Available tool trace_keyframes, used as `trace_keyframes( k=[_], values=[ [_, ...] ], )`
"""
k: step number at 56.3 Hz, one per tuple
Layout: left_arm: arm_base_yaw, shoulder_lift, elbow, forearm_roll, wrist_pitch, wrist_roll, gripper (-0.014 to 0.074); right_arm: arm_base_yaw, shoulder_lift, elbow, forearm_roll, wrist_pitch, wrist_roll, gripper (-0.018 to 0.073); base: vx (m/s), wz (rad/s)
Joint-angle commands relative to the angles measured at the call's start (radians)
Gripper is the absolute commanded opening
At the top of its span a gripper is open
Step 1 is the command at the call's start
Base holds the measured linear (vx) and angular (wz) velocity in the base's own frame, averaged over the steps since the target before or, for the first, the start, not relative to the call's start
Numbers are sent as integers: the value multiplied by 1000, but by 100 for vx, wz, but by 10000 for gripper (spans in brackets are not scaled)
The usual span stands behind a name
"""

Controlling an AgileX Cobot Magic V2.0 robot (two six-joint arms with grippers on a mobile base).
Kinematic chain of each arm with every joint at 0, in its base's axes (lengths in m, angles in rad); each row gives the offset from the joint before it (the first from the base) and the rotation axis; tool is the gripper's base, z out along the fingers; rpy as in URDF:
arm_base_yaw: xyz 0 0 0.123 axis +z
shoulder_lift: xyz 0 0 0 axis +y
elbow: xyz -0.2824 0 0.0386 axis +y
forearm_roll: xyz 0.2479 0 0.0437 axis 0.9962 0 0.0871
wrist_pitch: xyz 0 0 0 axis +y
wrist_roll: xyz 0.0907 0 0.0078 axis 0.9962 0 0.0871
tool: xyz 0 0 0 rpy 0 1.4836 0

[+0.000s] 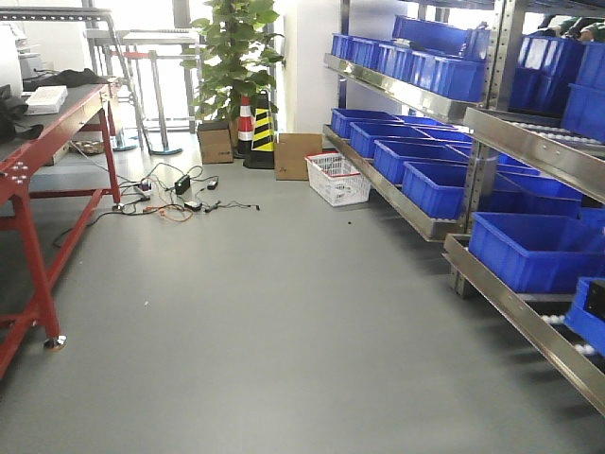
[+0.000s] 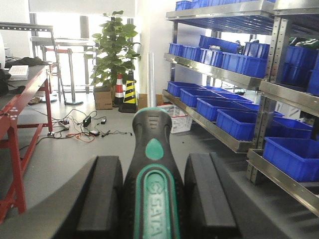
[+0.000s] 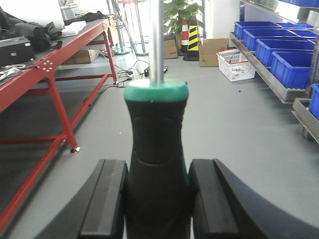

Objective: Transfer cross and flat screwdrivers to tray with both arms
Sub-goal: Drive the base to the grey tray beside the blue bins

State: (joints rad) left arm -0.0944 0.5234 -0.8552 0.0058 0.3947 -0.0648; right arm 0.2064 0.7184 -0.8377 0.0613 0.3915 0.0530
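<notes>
My left gripper point(image 2: 154, 199) is clamped on the left screwdriver point(image 2: 153, 144): the black pads point(image 2: 102, 199) press on both sides of its black-and-green handle, and the steel shaft runs straight up the middle of the left wrist frame, away from the camera. My right gripper point(image 3: 157, 196) is clamped the same way on the right screwdriver point(image 3: 156, 124), pads tight against the black handle below its green collar, shaft rising out of the top of the frame. I cannot tell which is the cross and which the flat, since neither tip shows clearly. Both tools hang in the air with only grey floor point(image 1: 284, 322) behind them, so I judge the picking up done for both arms. The tray is in none of my views. I see the red table point(image 1: 38, 161) at the left of the front view and the blue bins point(image 1: 529, 246) on shelving at the right, but no grey tray. What is left, as I judge it, is the carrying over and setting down of both screwdrivers.
</notes>
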Motion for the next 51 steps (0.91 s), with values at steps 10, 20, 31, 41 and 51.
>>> trace_keyframes(
  k=[10,20,31,41,51],
  values=[
    [1,6,-30,-6,-96,-5,-1,0,-4,-34,-3,-91,-2,-9,61,0],
    [1,6,-30,-6,-95,-5,-1,0,-4,-34,-3,-91,-2,-9,59,-20],
    [1,6,-30,-6,-94,-5,-1,0,-4,-34,-3,-91,-2,-9,55,-48],
    [1,6,-30,-6,-93,-5,-1,0,-4,-34,-3,-91,-2,-9,53,-65],
    [1,6,-30,-6,-93,-5,-1,0,-4,-34,-3,-91,-2,-9,49,-76]
  ],
)
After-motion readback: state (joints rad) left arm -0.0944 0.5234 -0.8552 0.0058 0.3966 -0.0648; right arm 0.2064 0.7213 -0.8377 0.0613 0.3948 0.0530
